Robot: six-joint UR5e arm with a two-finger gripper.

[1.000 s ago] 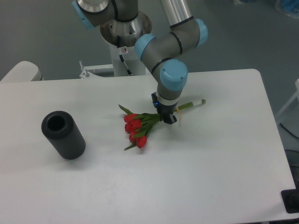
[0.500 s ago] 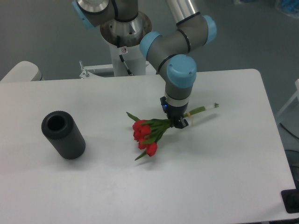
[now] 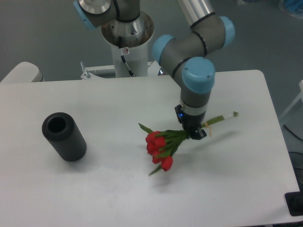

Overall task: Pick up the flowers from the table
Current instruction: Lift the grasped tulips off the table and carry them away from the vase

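Flowers (image 3: 163,145) hang from my gripper (image 3: 193,131) at centre-right of the frame, blooms tilted down-left above the table (image 3: 118,189). I see the arm reaching straight down, jaws clamped on the stems.

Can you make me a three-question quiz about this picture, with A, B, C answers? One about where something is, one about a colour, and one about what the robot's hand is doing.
1. Where is the black cylinder?
A. Left part of the table
B. Under the flowers
C. On the floor

2. What colour are the flower buds?
A. Yellow
B. Red
C. White

3. What is the gripper doing?
A. Hanging open over the cylinder
B. Shut on the flower stems
C. Lying flat on the table

Answers: 1 A, it lies far left of the flowers. 2 B, the buds are bright red. 3 B, the stems stick out on both sides of the closed fingers.
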